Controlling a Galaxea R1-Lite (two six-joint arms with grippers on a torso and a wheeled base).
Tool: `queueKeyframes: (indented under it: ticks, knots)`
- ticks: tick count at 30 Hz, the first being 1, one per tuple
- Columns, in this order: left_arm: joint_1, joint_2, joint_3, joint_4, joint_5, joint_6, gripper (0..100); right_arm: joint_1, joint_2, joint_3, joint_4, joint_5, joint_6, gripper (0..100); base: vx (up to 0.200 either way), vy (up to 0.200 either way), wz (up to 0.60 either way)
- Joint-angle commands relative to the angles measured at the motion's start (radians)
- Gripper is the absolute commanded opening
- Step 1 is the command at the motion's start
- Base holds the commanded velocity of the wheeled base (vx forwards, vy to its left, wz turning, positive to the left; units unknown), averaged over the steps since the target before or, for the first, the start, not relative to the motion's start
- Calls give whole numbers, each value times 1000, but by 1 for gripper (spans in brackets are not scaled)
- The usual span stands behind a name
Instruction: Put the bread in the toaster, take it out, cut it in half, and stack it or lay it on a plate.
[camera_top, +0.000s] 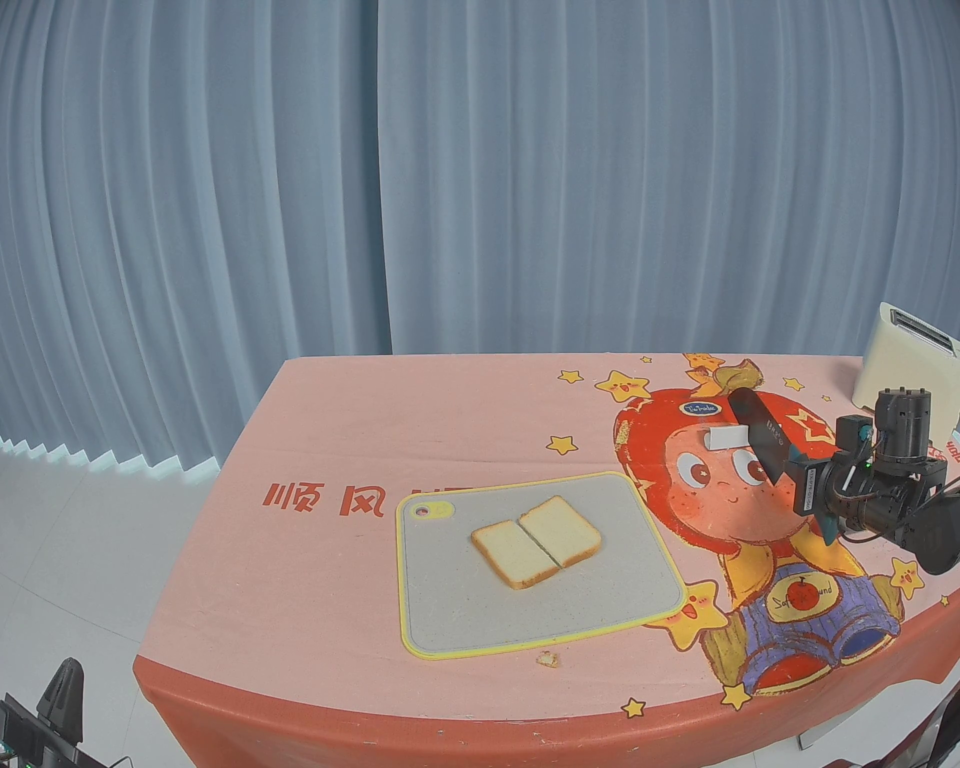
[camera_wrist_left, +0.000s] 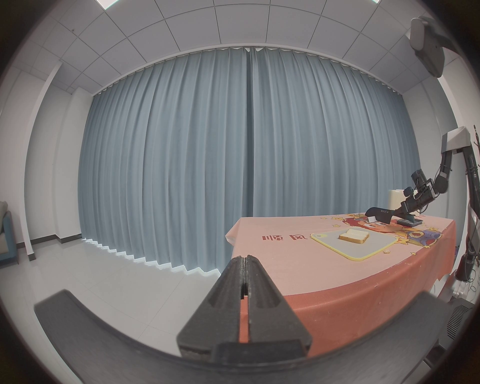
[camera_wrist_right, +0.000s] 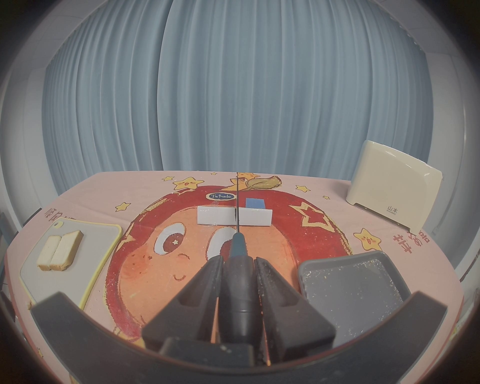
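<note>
Nearest, off the table's near left corner, the left gripper (camera_wrist_left: 244, 265) hangs over the pale tiled floor (camera_top: 60, 540), its black wedge-shaped fingers pressed together on nothing. A small crumb (camera_top: 547, 658) lies on the cloth just in front of the cutting board (camera_top: 470, 610), a flat grey slab with rounded corners and a yellow rim. On it rest the two bread halves (camera_top: 537, 541), pale with tan crust, side by side with a narrow cut line between them.

Farther right, the right gripper (camera_wrist_right: 239, 260) pinches the dark rounded handle of a knife (camera_wrist_right: 238, 280). Its blade points away toward a white rectangular block (camera_wrist_right: 210, 216) lying on the cloth. Beside the gripper sits a grey tray (camera_wrist_right: 350, 290), rectangular with a raised rim, holding only scattered crumbs. At the far right corner stands a smooth cream toaster (camera_wrist_right: 395, 185).

A pink tablecloth (camera_top: 350, 430) with a printed cartoon figure and stars covers the table. Pleated blue-grey curtains (camera_top: 400, 170) close the room behind.
</note>
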Motion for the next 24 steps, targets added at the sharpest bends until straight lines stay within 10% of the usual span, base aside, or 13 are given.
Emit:
queueKeyframes:
  ticks: [1,9,10,24]
  knots:
    - [1,-16,18,-1,0,0,0,-2,0,0,0,-2,2,0,0,0,0]
    - [1,-16,18,-1,0,0,0,-2,-3,0,0,-3,2,0,0,0,0]
    - [1,-16,18,-1,0,0,0,-2,-3,0,0,-3,2,100,0,0,0]
    - [1,-16,18,-1,0,0,0,6,-31,0,-1,-3,7,100,0,0,0]
